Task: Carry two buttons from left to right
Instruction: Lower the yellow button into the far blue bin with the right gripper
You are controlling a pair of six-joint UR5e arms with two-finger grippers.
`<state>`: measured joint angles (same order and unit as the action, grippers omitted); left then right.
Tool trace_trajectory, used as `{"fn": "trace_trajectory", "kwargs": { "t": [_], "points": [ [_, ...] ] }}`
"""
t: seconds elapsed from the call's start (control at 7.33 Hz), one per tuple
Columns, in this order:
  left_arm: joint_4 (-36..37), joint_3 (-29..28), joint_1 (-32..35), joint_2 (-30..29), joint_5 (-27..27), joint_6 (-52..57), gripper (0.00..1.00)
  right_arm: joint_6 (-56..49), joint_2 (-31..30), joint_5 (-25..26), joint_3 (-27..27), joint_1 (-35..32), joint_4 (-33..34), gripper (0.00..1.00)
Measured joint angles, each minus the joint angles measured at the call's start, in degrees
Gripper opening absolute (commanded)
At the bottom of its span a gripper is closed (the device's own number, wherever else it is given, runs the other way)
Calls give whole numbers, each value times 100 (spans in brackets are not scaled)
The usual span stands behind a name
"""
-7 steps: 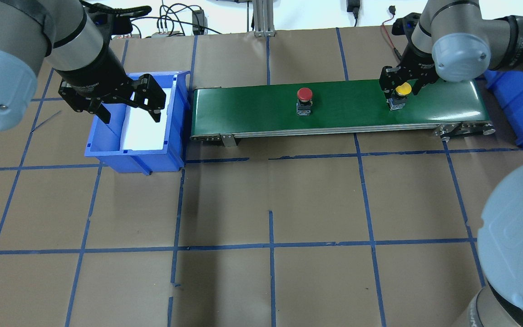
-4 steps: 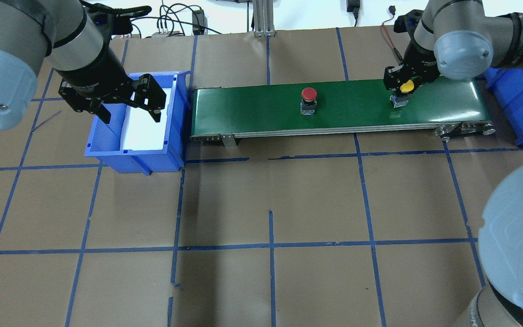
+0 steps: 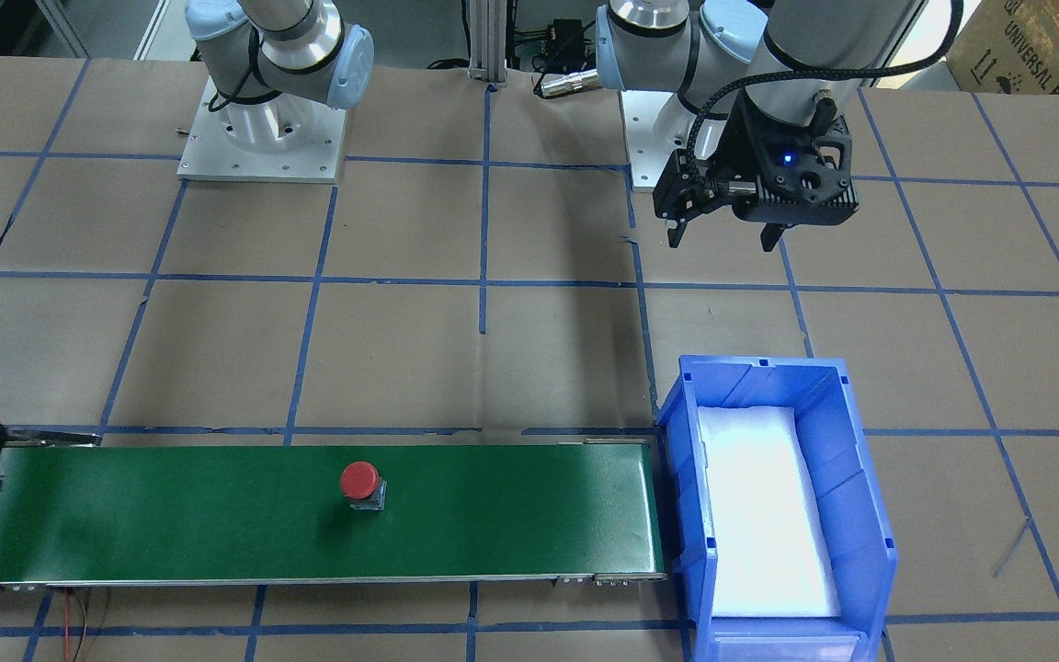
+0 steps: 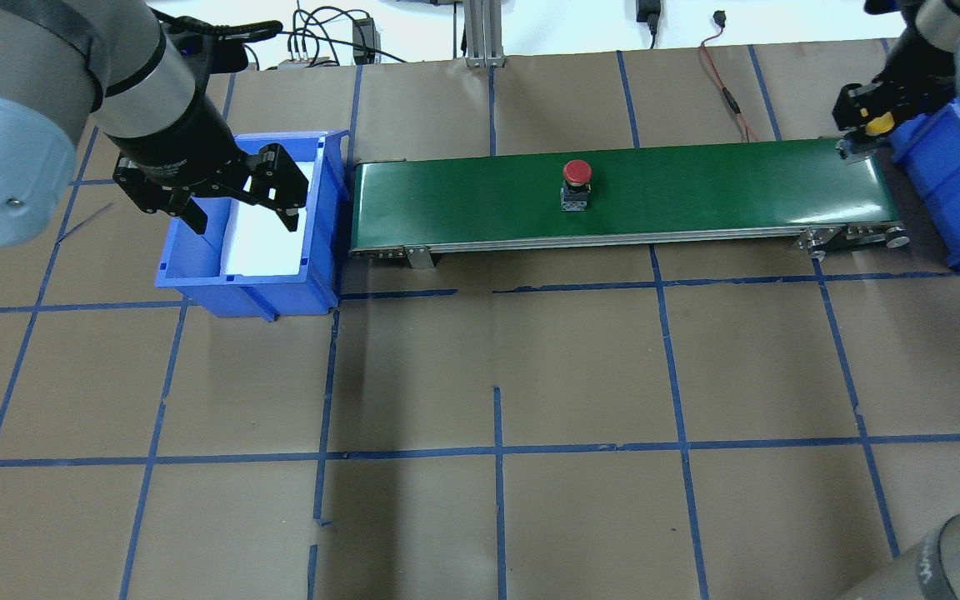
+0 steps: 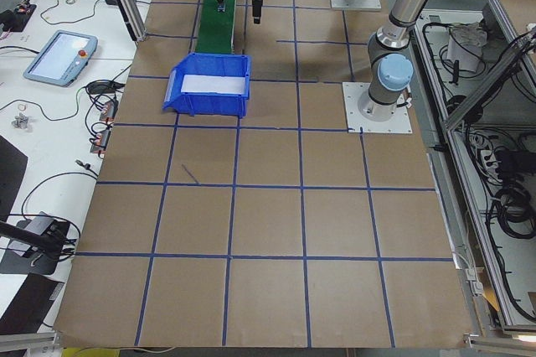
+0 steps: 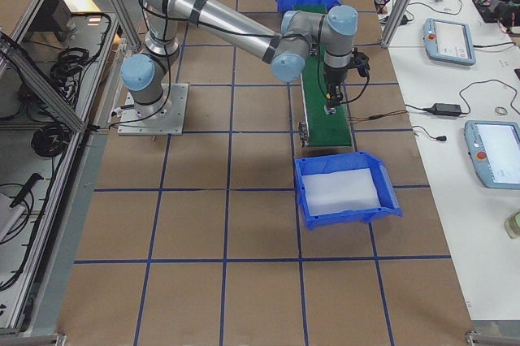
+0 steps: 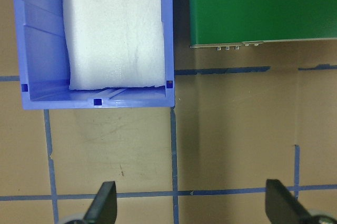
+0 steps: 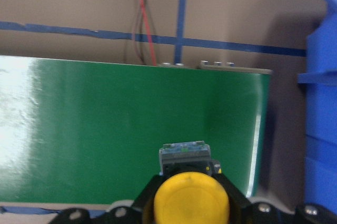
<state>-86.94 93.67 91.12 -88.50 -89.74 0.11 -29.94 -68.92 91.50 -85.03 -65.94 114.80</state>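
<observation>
The right gripper (image 4: 866, 117) pinches the yellow button (image 4: 878, 125) by its cap, with the fingers pressed against both sides. The button hangs upright over the right end of the green belt (image 4: 697, 192), towards the far right corner of the worktop and just beside the right bin (image 4: 947, 192). Its base is clear of the belt. The red button (image 4: 577, 172) stands upright on the belt about midway along it, well apart from both grippers. The belt runs along the far edge of the worktop. The left gripper (image 4: 242, 208) is spread wide and holds nothing. It hovers over the bare worktop in front of the left bin (image 4: 326, 217), which touches the belt's left end and holds a white foam pad (image 4: 263, 242).
</observation>
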Motion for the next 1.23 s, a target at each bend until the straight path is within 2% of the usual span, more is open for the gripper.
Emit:
{"fn": "trace_trajectory", "kwargs": {
  "t": [0.27, 0.55, 0.95, 1.23],
  "points": [
    [1, 19, 7, 0, 0, -2, 100, -1270, -70, -220, 108, 1134, 0, 23],
    [1, 33, 39, 0, -8, 0, 100, -1869, 12, -656, 272, 1803, 26, 23],
    [1, 44, 56, -1, -15, 6, 100, -2096, 827, -943, 760, 1988, 207, 24],
    [1, 54, 58, 0, -15, 12, 100, -2140, 1136, -989, 767, 1995, 272, 24]
  ]
}}
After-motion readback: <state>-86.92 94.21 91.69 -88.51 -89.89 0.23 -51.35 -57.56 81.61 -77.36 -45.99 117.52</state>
